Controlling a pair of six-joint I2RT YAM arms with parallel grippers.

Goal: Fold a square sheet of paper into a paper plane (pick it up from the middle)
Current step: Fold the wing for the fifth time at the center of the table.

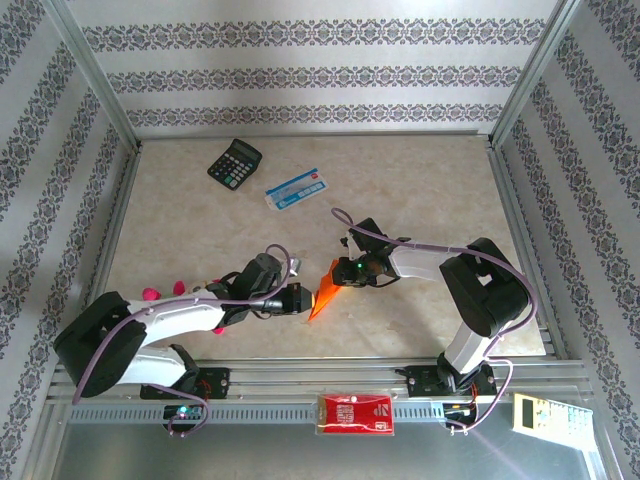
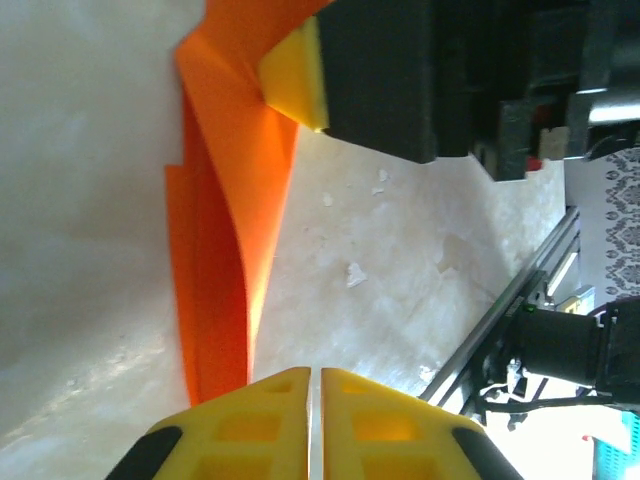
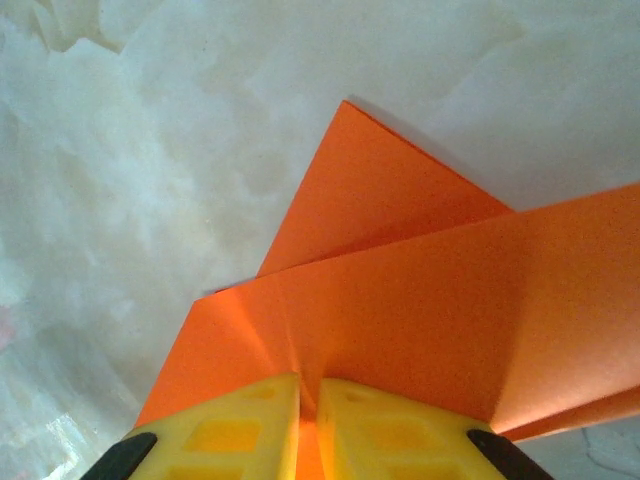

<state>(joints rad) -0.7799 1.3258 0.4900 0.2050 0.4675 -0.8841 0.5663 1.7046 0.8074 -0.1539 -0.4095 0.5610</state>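
The square sheet of paper (image 1: 323, 288) is bright orange and folded into a pointed, layered shape, standing on edge at the table's middle front. My right gripper (image 1: 341, 272) is part open at its upper end. In the right wrist view the yellow fingertips (image 3: 260, 420) straddle a crease of the paper (image 3: 420, 300). My left gripper (image 1: 303, 300) is shut, with nothing between its fingers, right beside the paper's lower left edge. In the left wrist view the paper (image 2: 225, 250) rises to the left of this gripper (image 2: 314, 374), and a fingertip (image 2: 295, 75) of the right gripper is at the paper's top.
A black calculator (image 1: 235, 161) and a blue-and-white flat packet (image 1: 298, 188) lie at the back. A red packet (image 1: 353, 412) lies on the front rail, with a pale keypad device (image 1: 540, 412) at the lower right. Small pink pieces (image 1: 152, 293) sit by the left arm.
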